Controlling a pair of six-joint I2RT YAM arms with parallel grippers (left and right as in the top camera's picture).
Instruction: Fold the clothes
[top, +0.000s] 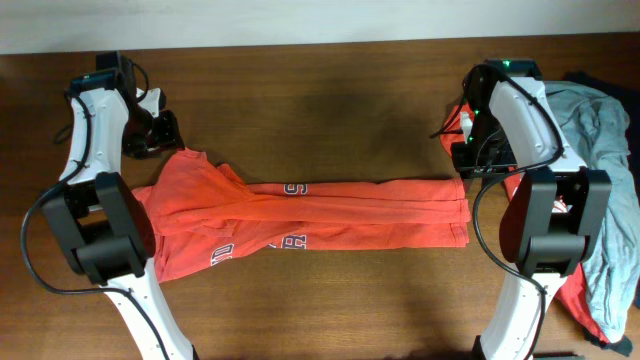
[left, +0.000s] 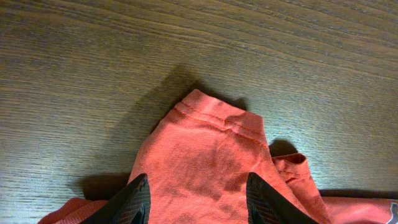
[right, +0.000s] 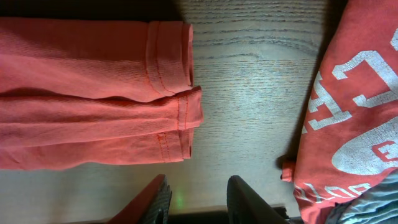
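Observation:
An orange-red T-shirt (top: 330, 215) lies folded into a long band across the middle of the table, with white lettering showing along it. At its left end a sleeve (left: 211, 143) spreads flat on the wood. My left gripper (left: 199, 199) hangs just over that sleeve, jaws apart, the cloth lying loose between them. The shirt's hem (right: 168, 62) ends at the right. My right gripper (right: 199, 199) is open over bare wood just past the hem, holding nothing.
A second red shirt (right: 354, 124) with white lettering lies right of the hem, a grey-blue shirt (top: 605, 180) heaped over it by the right arm's base. Bare wood shows along the far (top: 320, 90) and near edges of the table.

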